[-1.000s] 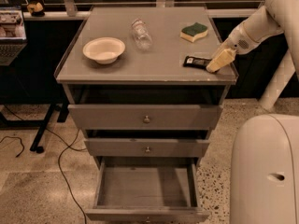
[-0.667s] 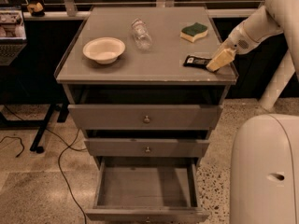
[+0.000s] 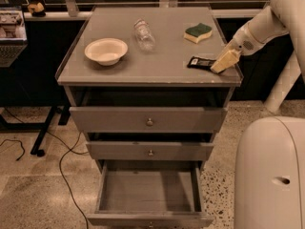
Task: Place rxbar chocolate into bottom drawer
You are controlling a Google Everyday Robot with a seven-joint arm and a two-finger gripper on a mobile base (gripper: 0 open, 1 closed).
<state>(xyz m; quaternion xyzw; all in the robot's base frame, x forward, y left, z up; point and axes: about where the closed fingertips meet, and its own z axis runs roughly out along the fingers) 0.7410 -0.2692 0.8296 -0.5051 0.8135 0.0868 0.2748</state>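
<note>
My gripper [image 3: 224, 61] sits low at the near right corner of the tabletop [image 3: 162, 66], at the right end of the black snack bar [image 3: 200, 62], which lies flat there; I cannot tell whether my jaws are apart or clamped on it. The bottom drawer [image 3: 147, 192] stands pulled open below, while a sponge [image 3: 198, 32], a clear bottle [image 3: 144, 34] and a white bowl [image 3: 106, 50] rest elsewhere on the tabletop.

I can read no text, brand or number from here. The black wrapper of the rxbar chocolate [image 3: 200, 62] shows nothing legible, and any markings on the light-coloured item [image 3: 9, 20] at the far left edge are too small to make out. My jaws sit at the bar's right end, over the desk's [image 3: 157, 73] front right corner.
</note>
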